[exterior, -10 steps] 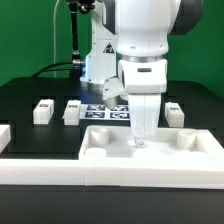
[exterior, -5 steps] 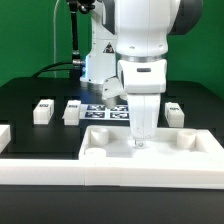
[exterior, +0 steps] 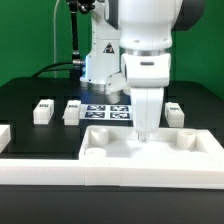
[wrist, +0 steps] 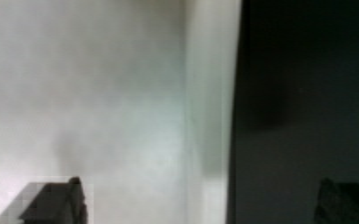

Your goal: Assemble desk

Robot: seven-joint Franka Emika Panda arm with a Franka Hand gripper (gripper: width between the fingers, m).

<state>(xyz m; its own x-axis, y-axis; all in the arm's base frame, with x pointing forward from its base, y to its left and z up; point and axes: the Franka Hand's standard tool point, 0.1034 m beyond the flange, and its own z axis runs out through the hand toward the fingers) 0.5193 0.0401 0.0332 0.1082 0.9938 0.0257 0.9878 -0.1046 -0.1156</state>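
While fingers (wrist: 51, 203) stand wide, desk top (exterior: 150, 152) edge between them, legs (exterior: 42, 111) lie behind on tabletop (exterior: 30, 92), flanking marker board (exterior: 106, 111).

In the exterior view the arm (exterior: 145, 40) ran out of the picture at 12 o'clock, and its body covered the 3 o'clock end of the marker board (exterior: 103, 111). The gripper (exterior: 143, 138) reached down to the desk top (exterior: 110, 150), white against white, so whether it touched the recessed face could not be told. A white piece (exterior: 4, 135) at 9 o'clock was cut by the picture's edge. The tags on the legs (exterior: 42, 111) were too small to read. The wrist view was badly blurred. It showed only a pale surface beside a dark area, and the two dark fingertips (wrist: 51, 200) were cut off by the frame.
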